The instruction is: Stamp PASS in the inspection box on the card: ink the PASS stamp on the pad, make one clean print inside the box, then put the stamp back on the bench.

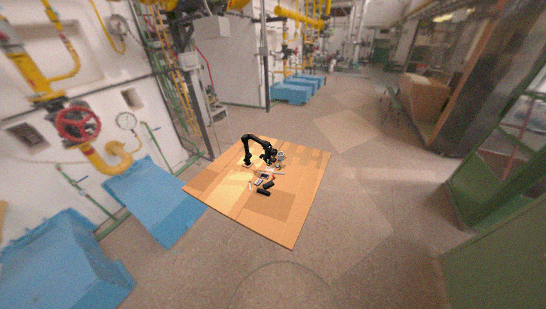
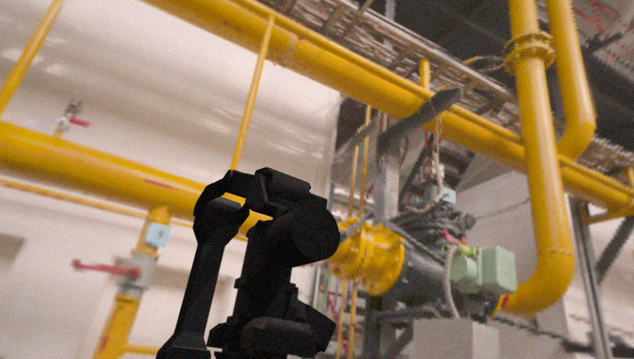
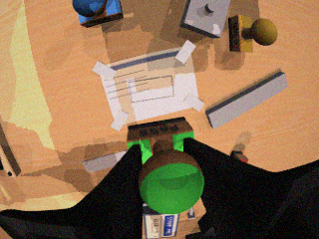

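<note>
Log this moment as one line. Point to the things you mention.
gripper (image 1: 269, 162) (image 3: 162, 147): shut on green-knobbed wooden PASS stamp (image 3: 171, 181) | white taped paper card (image 3: 117, 104): inspection box shows no print | stamp not yet benched

One black robot arm (image 2: 284, 240), bent at the top, lower end cut off by the frame; yellow pipes (image 2: 377, 75) carried across a pale wall (image 2: 178, 88); one pale-green box (image 2: 498, 270), mounted amid dark machinery

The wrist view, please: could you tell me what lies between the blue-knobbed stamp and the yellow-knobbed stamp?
A grey box with a dark knob lies between them, as the wrist view shows.
</note>
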You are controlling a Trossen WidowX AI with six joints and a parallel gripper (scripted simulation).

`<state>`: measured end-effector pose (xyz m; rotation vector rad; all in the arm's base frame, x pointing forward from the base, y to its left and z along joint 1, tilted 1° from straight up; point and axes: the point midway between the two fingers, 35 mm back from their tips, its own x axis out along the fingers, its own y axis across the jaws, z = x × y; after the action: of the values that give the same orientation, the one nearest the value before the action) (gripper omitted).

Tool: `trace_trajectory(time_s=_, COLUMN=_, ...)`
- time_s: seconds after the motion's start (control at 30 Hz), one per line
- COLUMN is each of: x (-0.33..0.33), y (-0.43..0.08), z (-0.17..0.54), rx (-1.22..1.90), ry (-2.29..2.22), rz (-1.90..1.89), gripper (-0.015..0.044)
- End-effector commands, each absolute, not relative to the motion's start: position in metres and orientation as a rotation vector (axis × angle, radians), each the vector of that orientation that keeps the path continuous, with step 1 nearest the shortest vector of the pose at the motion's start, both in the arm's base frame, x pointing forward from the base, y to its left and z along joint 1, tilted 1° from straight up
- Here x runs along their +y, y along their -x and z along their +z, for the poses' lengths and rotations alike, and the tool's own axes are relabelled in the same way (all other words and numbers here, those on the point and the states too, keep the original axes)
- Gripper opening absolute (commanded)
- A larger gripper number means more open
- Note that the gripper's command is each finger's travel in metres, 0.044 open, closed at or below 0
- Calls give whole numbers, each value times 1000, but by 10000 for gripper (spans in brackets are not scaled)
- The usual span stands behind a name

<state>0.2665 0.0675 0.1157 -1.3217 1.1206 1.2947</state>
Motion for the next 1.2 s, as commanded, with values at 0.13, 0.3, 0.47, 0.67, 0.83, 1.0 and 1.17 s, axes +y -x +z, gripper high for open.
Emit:
trace_trajectory(time_s=0.13, x=29, y=-261, z=117, rx=1124, ry=1319, rz=1294, gripper=0)
trace_trajectory(time_s=0.3, x=6, y=-255, z=117, rx=1126, ry=1320, rz=1293, gripper=0)
trace_trajectory(time_s=0.47, x=-16, y=-247, z=117, rx=1128, ry=1320, rz=1292, gripper=0)
trace_trajectory(time_s=0.67, x=-40, y=-236, z=117, rx=1131, ry=1321, rz=1292, gripper=0)
trace_trajectory(time_s=0.83, x=-58, y=-225, z=116, rx=1133, ry=1321, rz=1292, gripper=0)
trace_trajectory(time_s=1.0, x=-75, y=-212, z=115, rx=1135, ry=1322, rz=1292, gripper=0)
trace_trajectory(time_s=1.17, x=-80, y=-208, z=115, rx=1135, ry=1322, rz=1292, gripper=0)
